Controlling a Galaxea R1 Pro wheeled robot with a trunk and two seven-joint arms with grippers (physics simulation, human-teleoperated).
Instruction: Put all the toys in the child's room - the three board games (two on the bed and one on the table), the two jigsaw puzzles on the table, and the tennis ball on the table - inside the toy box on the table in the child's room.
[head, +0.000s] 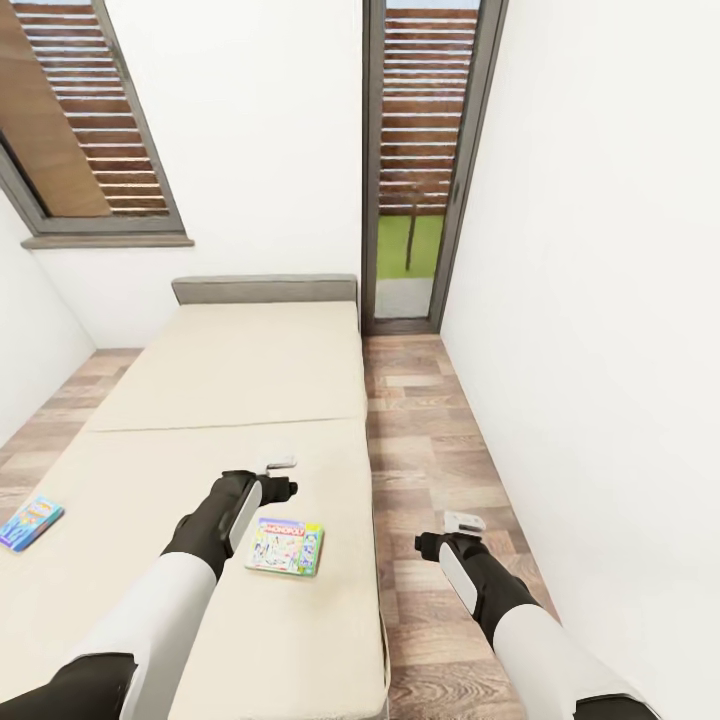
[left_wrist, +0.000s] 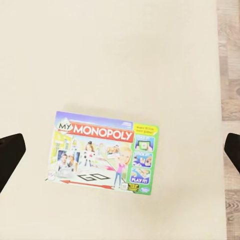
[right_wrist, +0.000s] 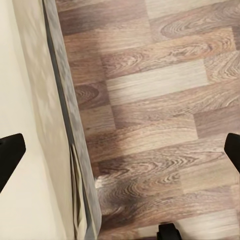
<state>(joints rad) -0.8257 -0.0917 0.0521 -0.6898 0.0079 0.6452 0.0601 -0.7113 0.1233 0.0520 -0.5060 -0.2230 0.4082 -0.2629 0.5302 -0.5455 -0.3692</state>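
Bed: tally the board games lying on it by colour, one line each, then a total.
Pale Monopoly box with green: 1, beside the left end effector
Small blue box: 1, near the bed's left edge
Total: 2 board games

Board games: two on the bed (head: 240, 400) — one pale "My Monopoly" box (head: 286, 546) near its floor-side edge, one small blue box (head: 30, 522) at its opposite edge
Beds: one
Windows: two, beyond the bed's headboard (head: 264, 289)
Robot arms: two, one over the bed, one beside it
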